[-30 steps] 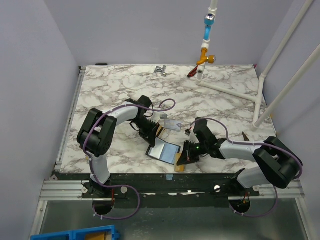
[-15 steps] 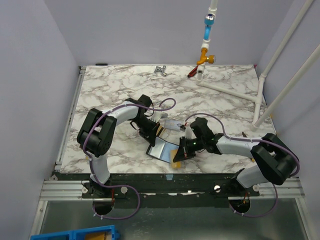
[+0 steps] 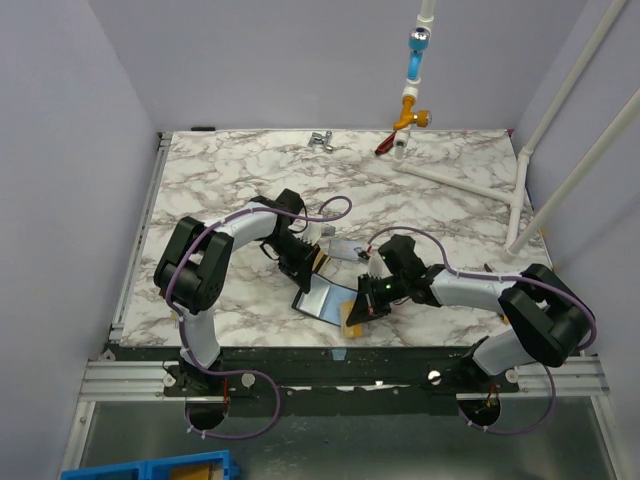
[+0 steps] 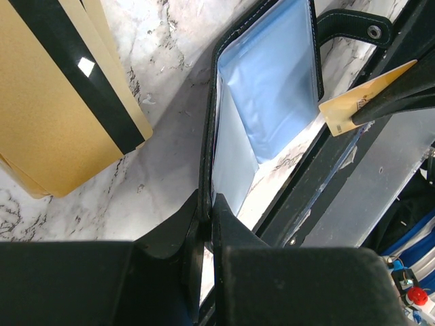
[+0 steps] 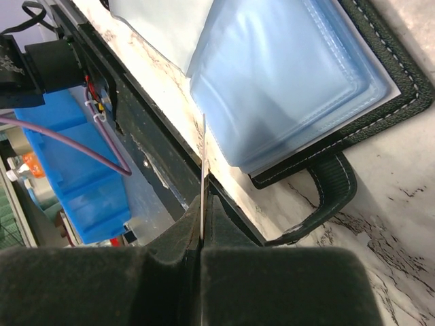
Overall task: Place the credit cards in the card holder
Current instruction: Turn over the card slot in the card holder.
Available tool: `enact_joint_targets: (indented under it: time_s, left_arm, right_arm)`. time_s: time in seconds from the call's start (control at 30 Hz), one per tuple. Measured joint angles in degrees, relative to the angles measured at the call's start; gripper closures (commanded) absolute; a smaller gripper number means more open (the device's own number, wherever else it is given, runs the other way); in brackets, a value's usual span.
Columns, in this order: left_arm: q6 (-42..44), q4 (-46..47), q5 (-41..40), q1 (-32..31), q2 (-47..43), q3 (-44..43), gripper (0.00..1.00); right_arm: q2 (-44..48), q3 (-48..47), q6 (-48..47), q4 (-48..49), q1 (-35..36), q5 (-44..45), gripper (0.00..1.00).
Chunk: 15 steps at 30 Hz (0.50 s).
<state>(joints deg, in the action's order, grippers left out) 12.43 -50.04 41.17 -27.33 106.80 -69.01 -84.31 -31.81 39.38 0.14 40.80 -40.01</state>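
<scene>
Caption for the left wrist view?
Left gripper pinches the open card holder by its edge; right gripper holds a gold card beside it.

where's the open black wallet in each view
Top view: wallet low centre, near the table's front edge.
Left wrist: wallet upper centre, blue lining showing.
Right wrist: wallet upper right.
Shared landmark: the gold card pinched in the right hand, beside the wallet's edge.

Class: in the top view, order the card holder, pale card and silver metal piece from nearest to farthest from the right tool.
1. Card holder, just left of the right tool.
2. Pale card, mid-table beyond it.
3. Silver metal piece, at the far edge.
</scene>
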Motion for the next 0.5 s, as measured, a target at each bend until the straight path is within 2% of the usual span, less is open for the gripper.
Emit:
enact_joint_targets:
  time_s: [0.5]
  left_arm:
    - [0.1,-0.1,0.0,0.0,0.0,0.0,0.93]
  right_arm:
    - [-0.9,2.1,0.0,-3.5,-0.3,2.3,0.99]
